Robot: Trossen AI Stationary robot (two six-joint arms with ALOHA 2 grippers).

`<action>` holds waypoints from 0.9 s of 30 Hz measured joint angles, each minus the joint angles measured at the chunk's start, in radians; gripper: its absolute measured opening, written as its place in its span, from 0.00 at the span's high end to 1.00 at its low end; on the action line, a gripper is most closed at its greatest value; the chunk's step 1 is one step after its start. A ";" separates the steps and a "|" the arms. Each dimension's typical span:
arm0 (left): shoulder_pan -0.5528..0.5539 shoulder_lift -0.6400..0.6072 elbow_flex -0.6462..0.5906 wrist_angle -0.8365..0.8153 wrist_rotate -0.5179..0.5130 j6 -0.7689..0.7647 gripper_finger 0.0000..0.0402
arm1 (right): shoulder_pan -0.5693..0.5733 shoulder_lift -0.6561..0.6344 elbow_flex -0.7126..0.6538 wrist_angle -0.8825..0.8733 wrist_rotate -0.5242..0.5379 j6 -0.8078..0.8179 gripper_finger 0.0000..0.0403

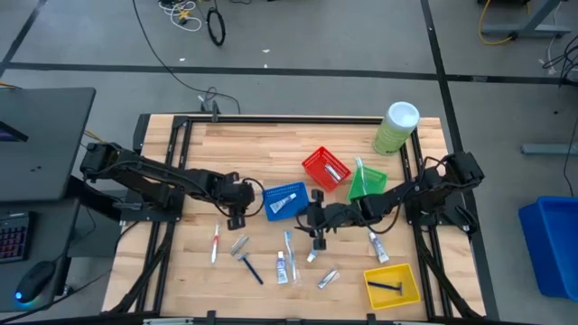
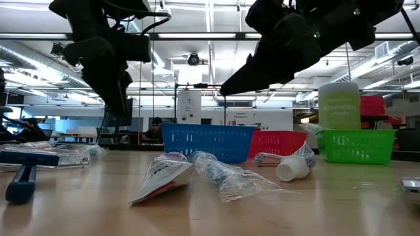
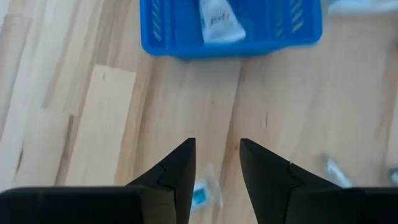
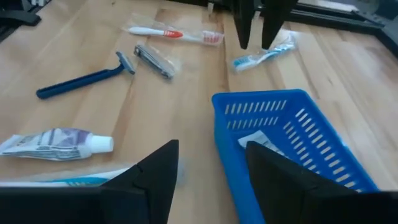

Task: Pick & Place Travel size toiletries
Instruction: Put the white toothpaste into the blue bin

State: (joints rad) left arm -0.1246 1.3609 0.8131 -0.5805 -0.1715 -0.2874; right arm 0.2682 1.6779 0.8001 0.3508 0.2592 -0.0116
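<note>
Right claw (image 4: 205, 165) over half-hidden toothpaste tube

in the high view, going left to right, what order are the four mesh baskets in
blue basket → red basket → green basket → yellow basket, which sits lower in the picture, near the table's front edge

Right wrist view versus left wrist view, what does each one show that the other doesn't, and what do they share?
Only the right wrist view shows the blue razor, the red toothbrush, a tube lying on the table, and the left gripper with fingers apart. Only the left wrist view shows the bare wood directly under that gripper. Both show the blue basket holding a tube, and a wrapped pale blue toothbrush.
</note>
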 joint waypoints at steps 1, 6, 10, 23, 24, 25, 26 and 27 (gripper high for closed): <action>0.000 0.000 0.000 0.015 0.000 -0.006 0.67 | -0.005 0.000 0.000 0.000 0.000 -0.011 0.50; -0.010 0.000 0.000 0.057 0.071 -0.026 0.67 | -0.036 0.000 0.000 0.008 0.000 -0.101 0.46; -0.044 0.000 0.000 0.096 0.107 -0.099 0.67 | -0.065 0.000 0.000 0.034 -0.005 -0.151 0.45; -0.117 0.000 0.000 0.265 0.006 -0.042 0.67 | -0.039 -0.069 0.001 -0.081 -0.127 -0.321 0.50; -0.117 0.000 0.000 0.277 0.003 -0.046 0.67 | -0.030 -0.084 0.001 -0.097 -0.141 -0.318 0.50; -0.118 0.000 0.000 0.292 0.004 -0.047 0.67 | -0.022 -0.102 0.002 -0.120 -0.155 -0.312 0.50; -0.119 0.000 0.000 0.312 0.006 -0.047 0.67 | -0.013 -0.119 0.002 -0.152 -0.167 -0.311 0.50; -0.123 0.000 0.000 0.330 0.010 -0.046 0.67 | -0.005 -0.134 0.002 -0.182 -0.182 -0.311 0.49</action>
State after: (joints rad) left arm -0.2473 1.3609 0.8131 -0.2502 -0.1613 -0.3336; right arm 0.2636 1.5444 0.8021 0.1688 0.0775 -0.3229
